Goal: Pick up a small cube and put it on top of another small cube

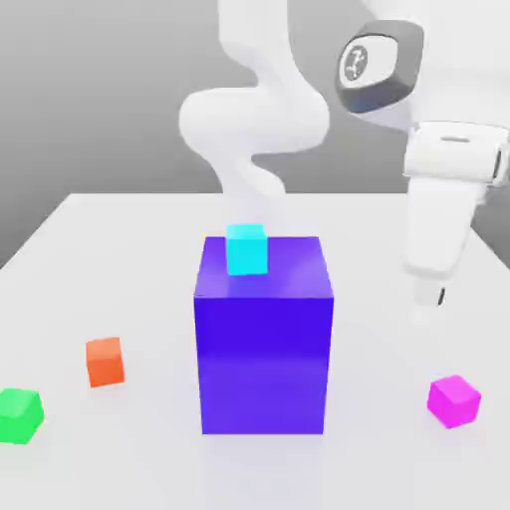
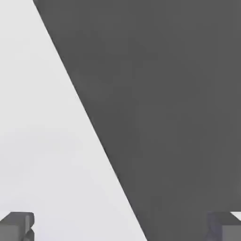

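Nearest the camera, green cube sits bare at exterior view's left, magenta cube well apart at the right, both on the counter. Behind magenta, tool hangs spread, empty. Nothing picked yet; grasp, carry, stack all remain.

Magenta cube, green cube

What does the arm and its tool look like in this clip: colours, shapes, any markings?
The arm is glossy white with rounded, tubular links. A dark grey cap near the wrist carries a white circular emblem. The tool has a boxy white body; its fingertips are dark grey and blocky. No cables visible.
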Tool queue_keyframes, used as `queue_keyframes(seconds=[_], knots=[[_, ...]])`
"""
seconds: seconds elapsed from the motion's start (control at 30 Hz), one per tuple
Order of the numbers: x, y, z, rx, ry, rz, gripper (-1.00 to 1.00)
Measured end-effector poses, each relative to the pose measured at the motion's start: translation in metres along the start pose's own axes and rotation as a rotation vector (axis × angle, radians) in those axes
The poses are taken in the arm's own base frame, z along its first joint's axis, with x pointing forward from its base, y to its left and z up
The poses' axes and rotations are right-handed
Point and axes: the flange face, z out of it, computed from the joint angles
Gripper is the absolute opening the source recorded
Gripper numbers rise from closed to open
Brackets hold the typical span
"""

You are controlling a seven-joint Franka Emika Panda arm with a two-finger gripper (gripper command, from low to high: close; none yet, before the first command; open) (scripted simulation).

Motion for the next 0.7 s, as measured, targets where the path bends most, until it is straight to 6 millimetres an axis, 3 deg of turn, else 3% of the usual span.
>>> queue_keyframes(seconds=[0.13,0.27,0.53,0.57,0.7], knots=[[-0.020,-0.063,0.049,0.098,-0.056,-0.280,0.00],[-0.049,-0.119,0.084,0.223,-0.080,-0.532,0.00],[-0.064,-0.146,0.146,0.258,-0.077,-0.588,0.00],[-0.065,-0.147,0.152,0.257,-0.079,-0.589,-1.00],[-0.066,-0.147,0.152,0.256,-0.080,-0.590,-1.00]])
